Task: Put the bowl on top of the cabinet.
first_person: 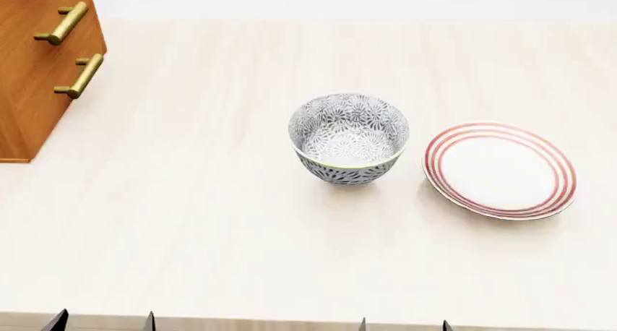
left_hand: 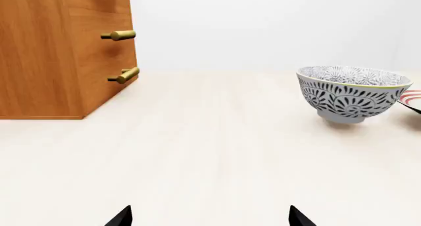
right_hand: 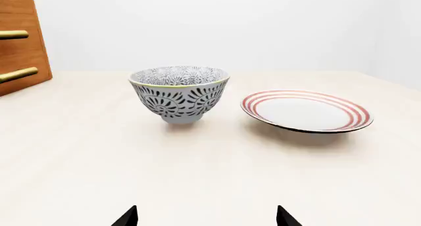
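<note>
Ahead of our right gripper, nearly centred, the deep blue-patterned ceramic bowl sits upright on the pale table; from the left gripper it lies off-centre. Both claws are spread, empty. The orange-brown wooden cabinet stands well apart.

The cabinet is rendered in orange-brown wood with a visible grain and a matt finish. Its bar handles are shown as brass-coloured metal with a soft sheen. The bowl and the red-ringed plate appear as smooth glazed ceramic. The desk is presented as pale, matt, faintly grained wood.
</note>
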Tool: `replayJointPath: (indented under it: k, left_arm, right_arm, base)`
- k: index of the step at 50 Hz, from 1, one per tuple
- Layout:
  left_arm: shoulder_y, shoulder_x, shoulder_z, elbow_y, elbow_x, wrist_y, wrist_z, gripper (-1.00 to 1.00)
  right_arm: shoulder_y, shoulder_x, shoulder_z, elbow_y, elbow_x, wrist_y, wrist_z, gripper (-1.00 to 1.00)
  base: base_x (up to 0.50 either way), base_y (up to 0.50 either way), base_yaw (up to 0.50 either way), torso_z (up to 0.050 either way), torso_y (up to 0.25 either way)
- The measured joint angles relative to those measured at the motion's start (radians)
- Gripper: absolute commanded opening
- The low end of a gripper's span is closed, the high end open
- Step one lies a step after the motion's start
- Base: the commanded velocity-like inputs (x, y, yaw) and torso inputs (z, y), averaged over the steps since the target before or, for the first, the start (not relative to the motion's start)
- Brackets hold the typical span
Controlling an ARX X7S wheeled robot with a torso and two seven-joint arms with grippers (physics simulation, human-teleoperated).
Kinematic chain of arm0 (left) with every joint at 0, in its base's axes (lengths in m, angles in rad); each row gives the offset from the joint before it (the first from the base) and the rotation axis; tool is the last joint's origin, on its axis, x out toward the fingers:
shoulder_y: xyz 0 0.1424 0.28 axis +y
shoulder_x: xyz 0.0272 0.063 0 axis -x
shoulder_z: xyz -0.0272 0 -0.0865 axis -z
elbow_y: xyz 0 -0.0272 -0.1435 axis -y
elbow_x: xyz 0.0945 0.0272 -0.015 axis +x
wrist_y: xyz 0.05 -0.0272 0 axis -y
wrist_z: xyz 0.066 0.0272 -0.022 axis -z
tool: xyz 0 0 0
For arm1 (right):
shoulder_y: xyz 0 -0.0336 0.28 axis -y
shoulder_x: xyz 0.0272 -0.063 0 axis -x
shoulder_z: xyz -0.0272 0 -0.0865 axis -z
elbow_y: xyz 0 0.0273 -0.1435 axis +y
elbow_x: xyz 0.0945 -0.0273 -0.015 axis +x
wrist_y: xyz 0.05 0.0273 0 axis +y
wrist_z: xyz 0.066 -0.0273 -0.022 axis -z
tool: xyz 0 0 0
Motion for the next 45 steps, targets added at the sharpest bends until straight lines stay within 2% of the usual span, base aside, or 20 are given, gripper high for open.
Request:
replayJointPath:
  k: [38, 45]
  left_arm:
    - [0.005, -0.071, 0.08, 0.016, -0.085, -0.007, -0.071, 1.0]
    - [0.005, -0.078, 0.09, 0.016, -0.097, -0.001, -0.079, 1.0]
  right_arm:
    - [0.01, 0.065, -0.076, 0.001, 0.076, 0.021, 0.087, 1.0]
    - [0.01, 0.074, -0.084, -0.001, 0.077, 0.019, 0.109, 1.0]
  base:
    - [0.0, 0.0, 0.0, 0.0, 0.0]
    - [0.0, 0.19, 0.0, 0.0, 0.0]
